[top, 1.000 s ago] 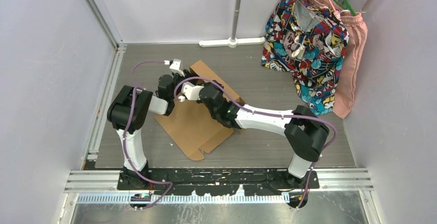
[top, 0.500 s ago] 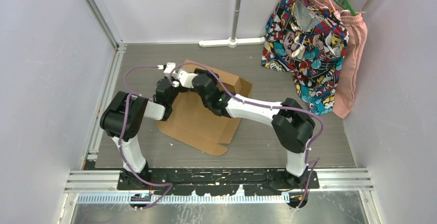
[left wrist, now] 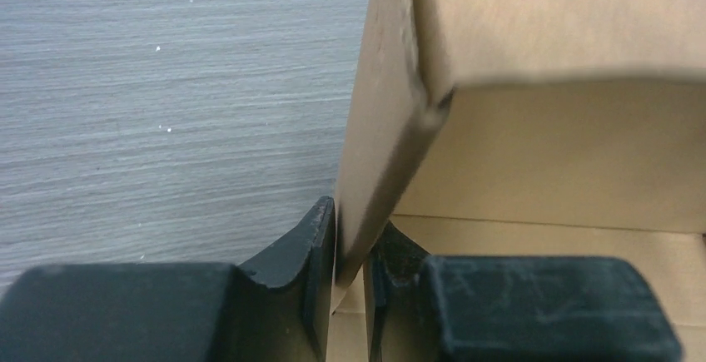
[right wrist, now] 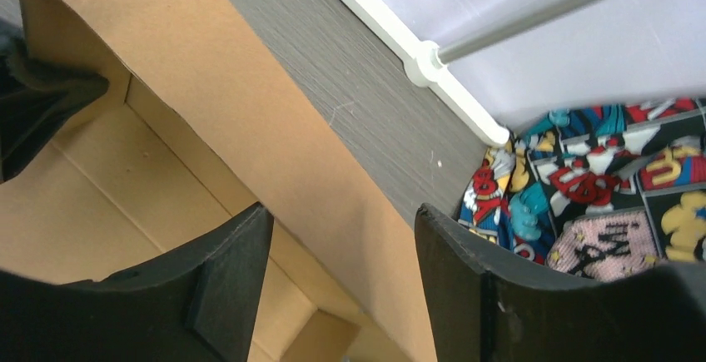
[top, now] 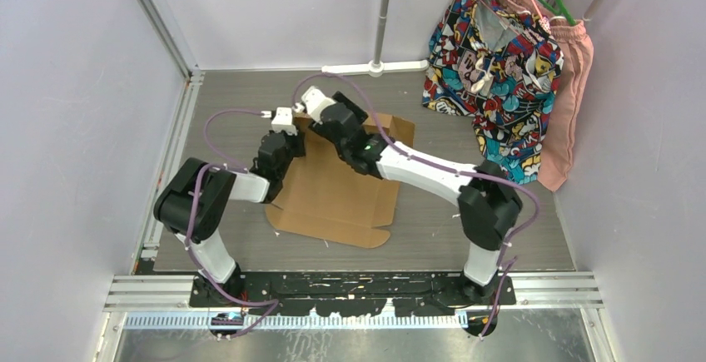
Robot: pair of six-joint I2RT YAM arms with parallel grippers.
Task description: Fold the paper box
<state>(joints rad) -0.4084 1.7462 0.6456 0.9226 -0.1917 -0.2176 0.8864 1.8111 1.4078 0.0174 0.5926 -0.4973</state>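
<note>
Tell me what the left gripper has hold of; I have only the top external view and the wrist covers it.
Observer: The left wrist view shows the left gripper shut on an upright side flap of the paper box.
Operator: Report the right gripper.
Observer: The right wrist view shows the right gripper open, with the raised far wall in the gap between its fingers, not gripped.
Operator: Check the corner.
Observer: In the left wrist view the flap and far wall meet, both standing.
</note>
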